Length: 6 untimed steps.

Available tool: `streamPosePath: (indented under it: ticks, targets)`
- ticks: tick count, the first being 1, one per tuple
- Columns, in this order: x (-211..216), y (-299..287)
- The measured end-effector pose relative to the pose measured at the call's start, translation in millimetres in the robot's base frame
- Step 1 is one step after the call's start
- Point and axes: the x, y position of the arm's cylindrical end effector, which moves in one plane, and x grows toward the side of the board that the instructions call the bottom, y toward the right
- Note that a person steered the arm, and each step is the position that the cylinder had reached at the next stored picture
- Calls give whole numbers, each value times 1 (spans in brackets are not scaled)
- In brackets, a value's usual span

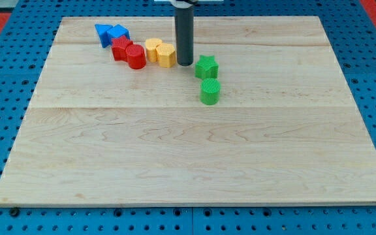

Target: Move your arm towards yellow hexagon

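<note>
My rod comes down from the view's top and my tip (185, 63) rests on the board just right of two yellow blocks. The nearer yellow block (167, 55) looks like the hexagon and almost touches the rod. The yellow block (153, 49) to its left looks heart-like. A green star (206, 66) lies just right of my tip. A green cylinder (210, 91) stands below the star.
A red star-like block (121, 48) and a red cylinder (136, 57) sit left of the yellow blocks. Two blue blocks (111, 32) lie at the upper left. The wooden board (188, 156) rests on a blue perforated table.
</note>
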Motion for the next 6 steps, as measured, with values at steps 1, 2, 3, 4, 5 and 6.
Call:
streamPosePath:
  ticks: [1,2,3,4,5,6]
  targets:
    - [6,19]
    - [34,19]
    - [74,41]
    - [86,47]
    - [61,3]
    - [41,-32]
